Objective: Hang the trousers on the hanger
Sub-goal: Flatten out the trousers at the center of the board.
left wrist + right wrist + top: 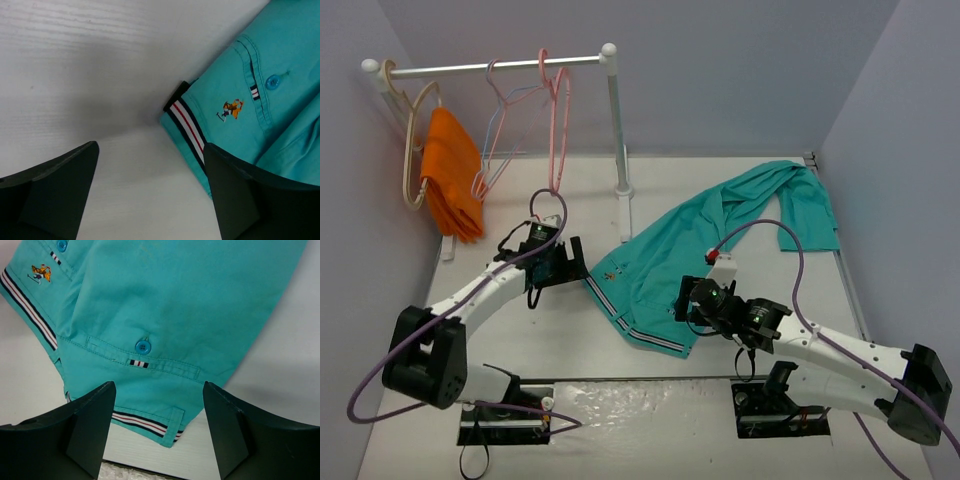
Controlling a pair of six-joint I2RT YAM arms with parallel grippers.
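The trousers (720, 235) lay flat across the table (520, 330), striped waistband toward the arms, legs trailing off to the far right corner. The hanger (558, 110) hung on the rail (490, 68) at the back left, well apart from them, with an orange cloth (455, 185) hanging farther left. The left gripper (150, 150) sat low at the waistband's corner, jaws spread wide, one finger over the striped band, the other over bare table. The right gripper (158, 387) hovered over the waistband too, fingers parted, a buttoned pocket in the gap, gripping nothing.
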